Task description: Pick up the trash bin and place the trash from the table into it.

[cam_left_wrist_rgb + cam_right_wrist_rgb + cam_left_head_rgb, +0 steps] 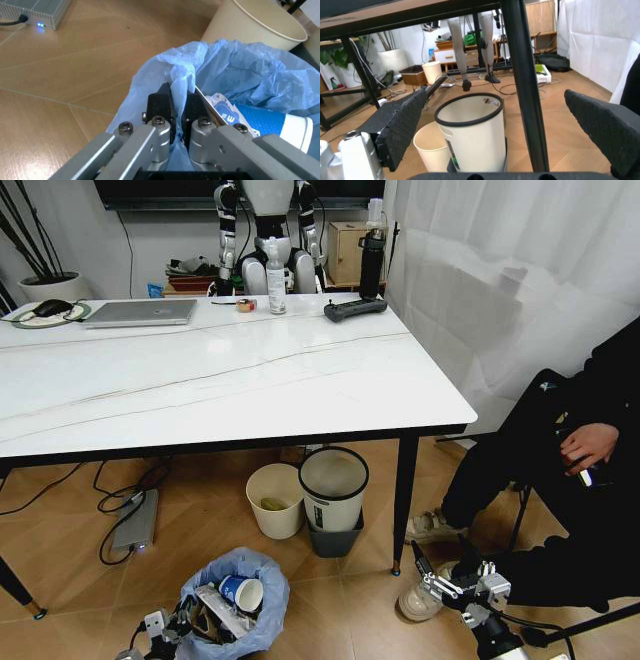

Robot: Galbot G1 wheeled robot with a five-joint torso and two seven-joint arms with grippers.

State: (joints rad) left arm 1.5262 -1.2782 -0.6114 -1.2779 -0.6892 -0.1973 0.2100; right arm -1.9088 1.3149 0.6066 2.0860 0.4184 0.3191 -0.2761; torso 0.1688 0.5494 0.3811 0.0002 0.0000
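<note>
The trash bin (240, 605), lined with a crinkly light-blue bag, is down at floor level in front of the table (230, 380). Trash lies inside it: a blue-and-white paper cup (240, 591) and a flat white packet (215, 600). My left gripper (178, 620) is shut on the bag's rim at the bin's left side. In the left wrist view its black fingers (162, 103) pinch the blue plastic (165, 75), with the cup (272, 122) just beyond. My right gripper (455, 585) hangs open low on the right, its pads (402, 123) wide apart facing a table leg (522, 86).
Under the table stand a cream bucket (275, 500) and a white bin with a dark rim (333, 488). A grey power box (135, 523) and cables lie on the floor to the left. The table carries a laptop (140, 312), a black controller (355, 308) and a bottle (276, 278).
</note>
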